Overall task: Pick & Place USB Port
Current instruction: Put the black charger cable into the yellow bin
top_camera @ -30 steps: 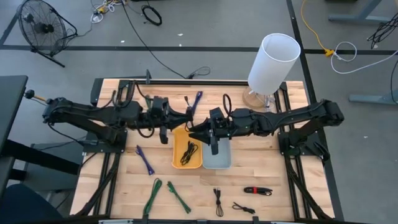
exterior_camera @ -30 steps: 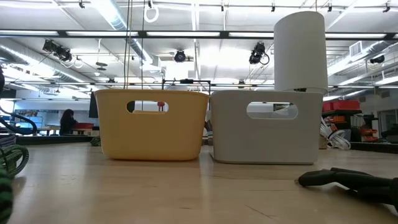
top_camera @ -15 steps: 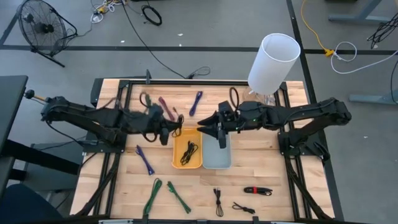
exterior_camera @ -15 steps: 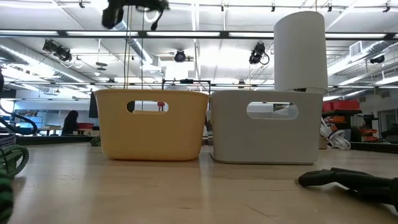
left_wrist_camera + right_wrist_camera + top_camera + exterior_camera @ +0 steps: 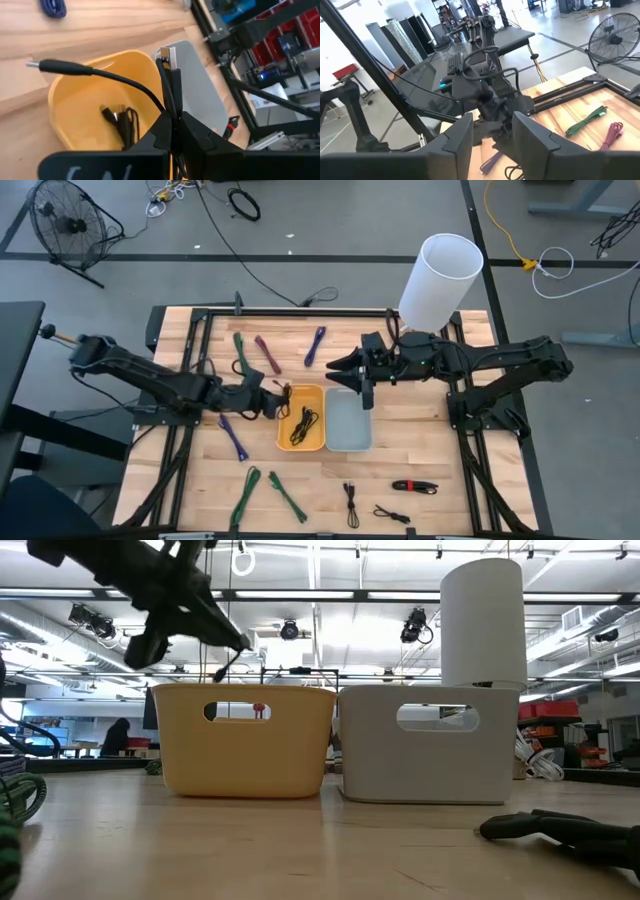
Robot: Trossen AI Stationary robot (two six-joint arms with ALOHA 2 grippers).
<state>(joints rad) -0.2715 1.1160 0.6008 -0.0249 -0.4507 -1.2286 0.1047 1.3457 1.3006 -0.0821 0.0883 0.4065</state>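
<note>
My left gripper (image 5: 272, 398) hovers at the left rim of the yellow bin (image 5: 285, 438), shut on a black USB cable (image 5: 125, 82) whose silver plug (image 5: 169, 54) sticks out past the fingers. In the low view, the gripper (image 5: 238, 640) shows above that bin (image 5: 245, 740). Another black cable (image 5: 305, 422) lies coiled on the bin's floor. The grey bin (image 5: 350, 435) stands against its right side. My right gripper (image 5: 352, 377) is open and holds nothing, high over the grey bin's far end. My left gripper pinches the black cable between its two fingers just behind the plug (image 5: 171, 102). The fingers slant down from the table's left. The plug points on past the fingertips. The cable's other end (image 5: 37, 65) curves out free in the air, clear of bin and table.
A white cylinder (image 5: 440, 275) stands at the far right. Loose cables lie on the wood: green (image 5: 240, 352), maroon (image 5: 268, 352) and purple (image 5: 317, 345) at the far side, purple (image 5: 233, 437) at the left, and green (image 5: 245, 495), black (image 5: 351, 502) and red-black (image 5: 414, 486) near the front.
My left gripper has come down and toward the table's near edge with the cable, rolling as it went, from beside my right gripper to the yellow bin's left rim. My right gripper has drawn back toward the far right, still open.
</note>
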